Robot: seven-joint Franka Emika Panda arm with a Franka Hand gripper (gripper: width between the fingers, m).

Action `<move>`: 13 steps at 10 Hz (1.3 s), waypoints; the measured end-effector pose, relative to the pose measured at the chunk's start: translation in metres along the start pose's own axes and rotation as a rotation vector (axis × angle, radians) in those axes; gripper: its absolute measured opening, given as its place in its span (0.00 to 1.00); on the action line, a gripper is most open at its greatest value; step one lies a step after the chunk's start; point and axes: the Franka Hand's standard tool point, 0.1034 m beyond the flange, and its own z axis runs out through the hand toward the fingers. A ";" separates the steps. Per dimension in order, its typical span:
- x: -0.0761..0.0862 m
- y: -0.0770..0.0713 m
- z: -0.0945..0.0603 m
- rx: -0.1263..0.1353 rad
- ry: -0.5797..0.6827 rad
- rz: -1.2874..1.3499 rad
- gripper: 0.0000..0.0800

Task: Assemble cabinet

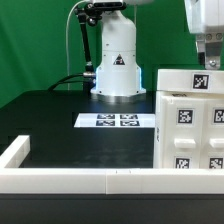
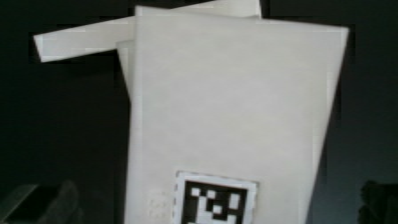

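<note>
From my station I see the cabinet [image 1: 192, 122] standing at the exterior view's right, behind the white border rail [image 1: 70, 180] and cut off by the frame edge. The marker board [image 1: 116, 121] lies flat before the arm's base [image 1: 116, 70]. The gripper [image 1: 208, 55] hangs above the cabinet (its fingers are open).
</note>
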 end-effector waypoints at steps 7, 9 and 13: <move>-0.012 -0.008 -0.004 -0.035 -0.003 -0.775 1.00; -0.014 -0.010 -0.003 -0.047 -0.010 -0.952 1.00; -0.013 -0.010 -0.002 -0.060 0.001 -1.472 1.00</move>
